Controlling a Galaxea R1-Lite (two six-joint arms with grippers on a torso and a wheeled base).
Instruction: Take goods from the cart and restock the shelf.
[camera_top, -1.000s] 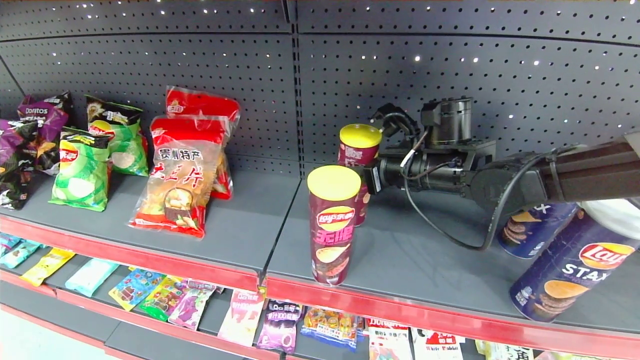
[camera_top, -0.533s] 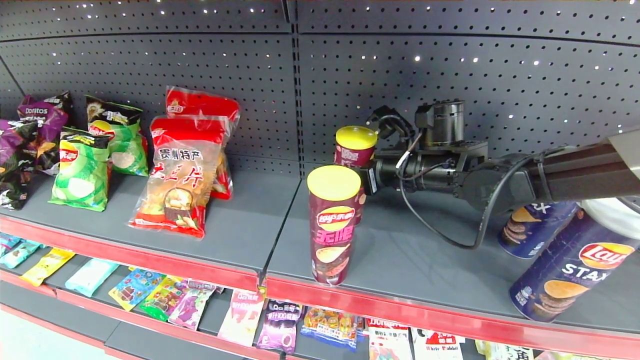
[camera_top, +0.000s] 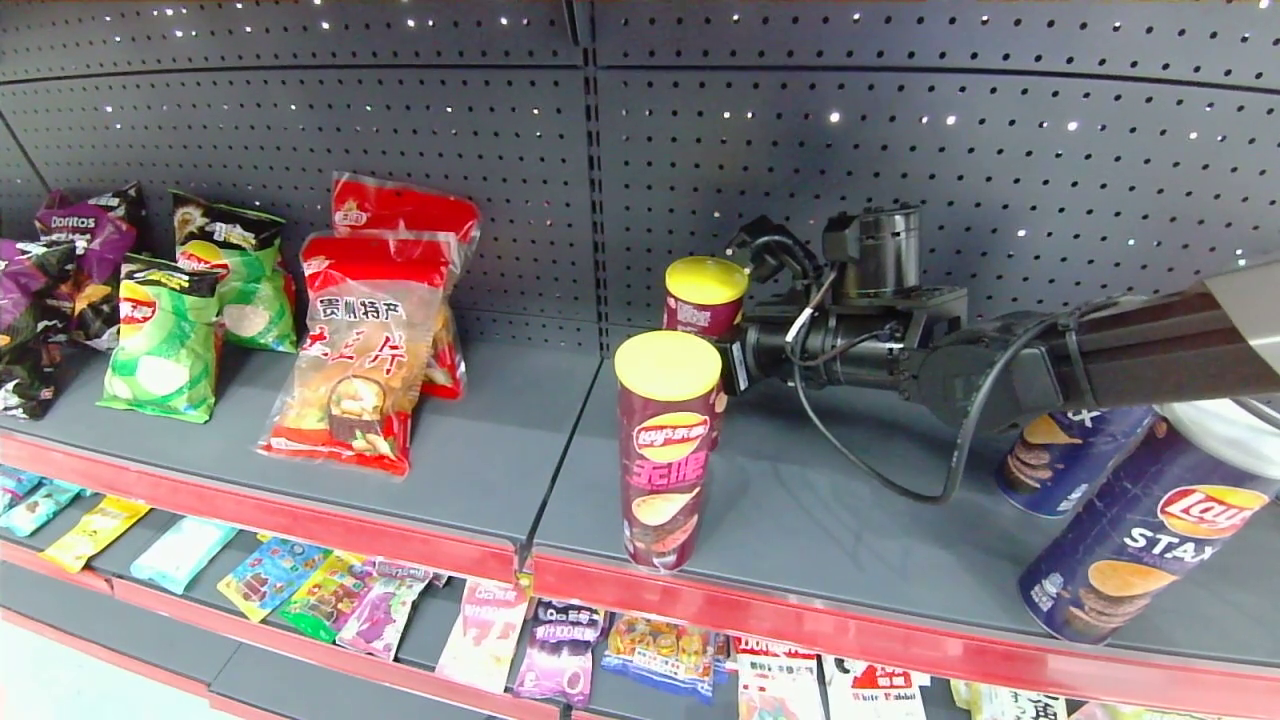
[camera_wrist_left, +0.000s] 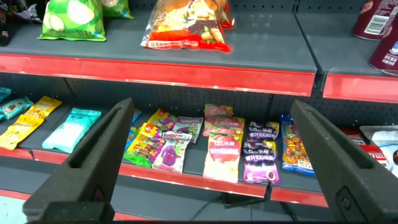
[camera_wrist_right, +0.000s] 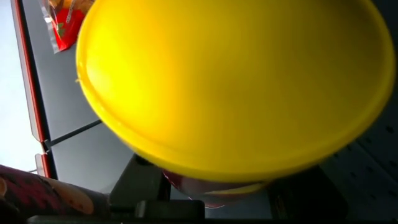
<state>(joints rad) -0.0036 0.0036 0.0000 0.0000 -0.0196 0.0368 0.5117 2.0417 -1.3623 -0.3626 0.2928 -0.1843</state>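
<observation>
A maroon chips can with a yellow lid (camera_top: 703, 291) is upright at the back of the grey shelf (camera_top: 800, 520), with my right gripper (camera_top: 722, 362) shut on its side from the right. Its lower part is hidden behind a second, identical can (camera_top: 667, 450) that stands near the shelf's front edge. In the right wrist view the held can's yellow lid (camera_wrist_right: 236, 81) is very close. My left gripper (camera_wrist_left: 211, 168) hangs open in front of the lower shelf, nothing between its fingers (camera_wrist_left: 93, 162).
Two dark blue chips cans (camera_top: 1070, 460) (camera_top: 1140, 540) lean at the shelf's right end under my right arm. Red snack bags (camera_top: 360, 350) and green chip bags (camera_top: 165, 340) fill the left bay. Candy packets (camera_wrist_left: 224, 149) line the lower shelf. A pegboard wall closes the back.
My right arm has carried the held can a little to the left and slightly lower, closer behind the front can. Nothing else has moved.
</observation>
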